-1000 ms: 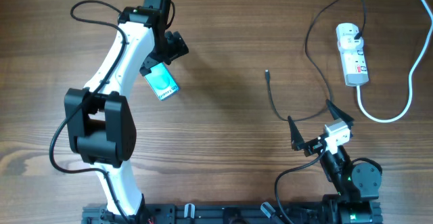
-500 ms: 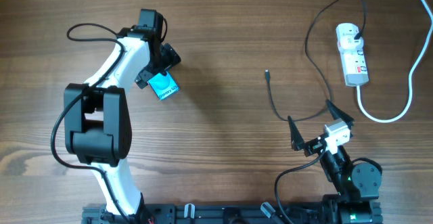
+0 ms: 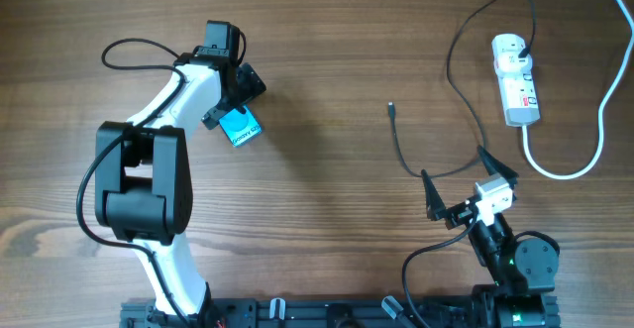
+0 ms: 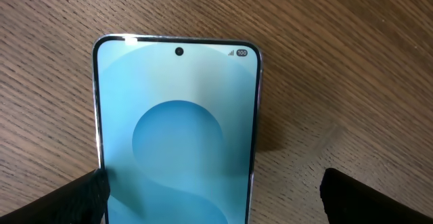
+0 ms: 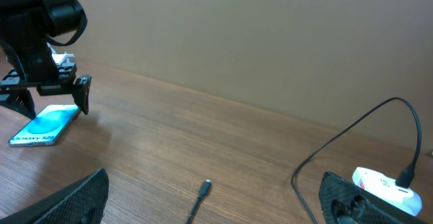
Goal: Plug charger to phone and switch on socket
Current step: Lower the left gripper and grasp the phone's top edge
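Observation:
The phone (image 3: 243, 130) lies flat on the table at the left, its turquoise screen up; it fills the left wrist view (image 4: 176, 136). My left gripper (image 3: 234, 101) is open and straddles the phone's far end. Its left finger is at the phone's edge and its right finger stands clear. The charger cable (image 3: 399, 150) lies in the middle, its connector tip (image 3: 392, 108) free on the wood (image 5: 205, 185). The socket (image 3: 516, 92) lies at the far right with the cable plugged in. My right gripper (image 3: 464, 181) is open and empty, near the cable.
A thick white cord (image 3: 570, 169) loops from the socket off the right edge. The right wrist view shows the phone (image 5: 42, 126) under the left gripper (image 5: 51, 92), the socket's end (image 5: 385, 187) and a plain wall behind the table.
My left gripper has shifted down and a little left onto the phone, now covering its upper part. The right arm, cable and socket have not moved.

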